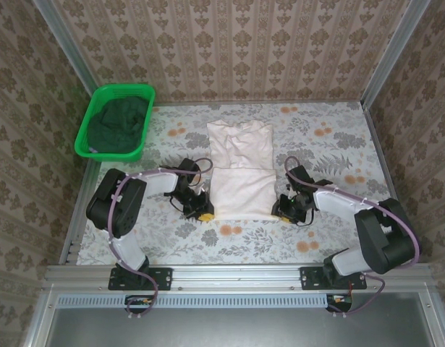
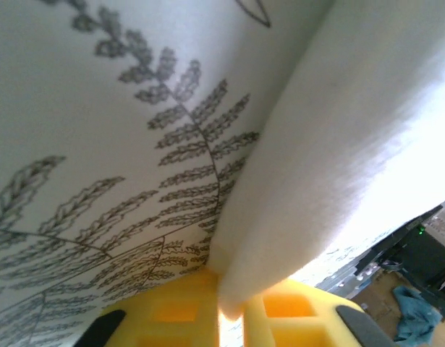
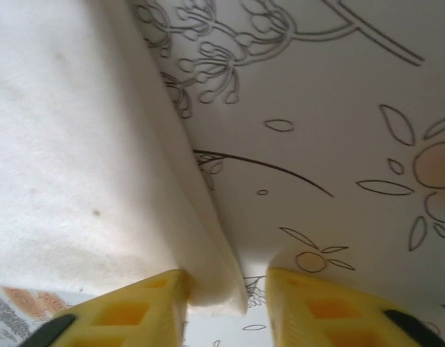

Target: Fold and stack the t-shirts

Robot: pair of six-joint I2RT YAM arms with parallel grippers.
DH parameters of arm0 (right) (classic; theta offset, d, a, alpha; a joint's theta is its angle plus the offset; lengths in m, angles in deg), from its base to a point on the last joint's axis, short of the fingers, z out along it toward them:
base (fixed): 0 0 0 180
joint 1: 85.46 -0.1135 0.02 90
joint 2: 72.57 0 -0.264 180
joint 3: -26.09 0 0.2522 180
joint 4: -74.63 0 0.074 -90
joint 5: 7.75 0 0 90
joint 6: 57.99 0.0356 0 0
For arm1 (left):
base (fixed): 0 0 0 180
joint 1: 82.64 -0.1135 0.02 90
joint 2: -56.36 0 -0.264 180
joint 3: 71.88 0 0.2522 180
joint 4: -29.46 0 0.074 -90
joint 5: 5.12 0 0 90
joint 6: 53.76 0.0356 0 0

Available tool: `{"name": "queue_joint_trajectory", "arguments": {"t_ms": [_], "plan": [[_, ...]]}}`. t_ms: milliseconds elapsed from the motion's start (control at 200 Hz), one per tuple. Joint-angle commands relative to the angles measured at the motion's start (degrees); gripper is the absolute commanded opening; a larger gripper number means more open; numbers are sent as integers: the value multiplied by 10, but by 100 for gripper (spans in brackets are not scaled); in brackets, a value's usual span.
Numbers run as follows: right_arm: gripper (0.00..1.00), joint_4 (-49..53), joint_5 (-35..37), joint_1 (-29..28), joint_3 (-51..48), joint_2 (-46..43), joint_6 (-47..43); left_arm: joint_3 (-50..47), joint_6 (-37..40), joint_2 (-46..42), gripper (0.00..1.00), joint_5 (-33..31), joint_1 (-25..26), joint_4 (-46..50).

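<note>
- The left gripper [image 1: 202, 212] is pinched tight on the near-left corner of the pale t-shirt [image 1: 240, 170]. In its wrist view the cloth edge runs straight into the slit between the yellow fingers [image 2: 171, 312]. The bite looks to be right at the hem, so a quick pull could strip it free.
- The right gripper [image 1: 286, 210] stands narrowly apart around the near-right corner. The cloth lies against 1 finger [image 3: 135, 311], with a clear gap to the other, so nothing is clamped there yet.
- If both arms lift now, probably only 1 corner would follow. The shirt would swing, skew and drag the folded half crooked.
- I cannot tell how many layers sit between either pair of jaws. Catching only the top layer would peel the fold open rather than carry it over.
- Both sets of fingertips sit low on the printed table [image 1: 331, 144]. Closing or sliding at this height risks scraping it or pushing the hem away instead of gripping.
- Uneven height or speed between the 2 arms would wrinkle the next fold.
- The dark green t-shirt [image 1: 119, 123] lies bunched in the basket [image 1: 82, 139], well ahead of the left gripper and out to its outer side. It is not yet folded.
</note>
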Motion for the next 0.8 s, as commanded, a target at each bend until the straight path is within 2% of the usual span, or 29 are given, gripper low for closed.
{"name": "queue_joint_trajectory", "arguments": {"t_ms": [0, 100, 240, 490, 580, 790], "plan": [[28, 5, -11, -6, -2, 29, -2, 21, 15, 14, 1, -22, 0, 2], [13, 2, -5, -6, 1, 23, -9, 30, 23, 17, 0, -30, 1, 14], [0, 1, -12, -6, 4, 12, -7, 37, 34, 19, 0, -33, 0, 28], [0, 33, -20, -5, -5, -11, -12, 25, 86, 0, 0, -85, 0, 97], [0, 40, -33, -5, -20, -20, -8, 8, 93, -17, 0, -77, 2, 110], [0, 81, -77, -22, -64, -129, 19, -28, 107, -75, 0, -40, 21, 154]]}}
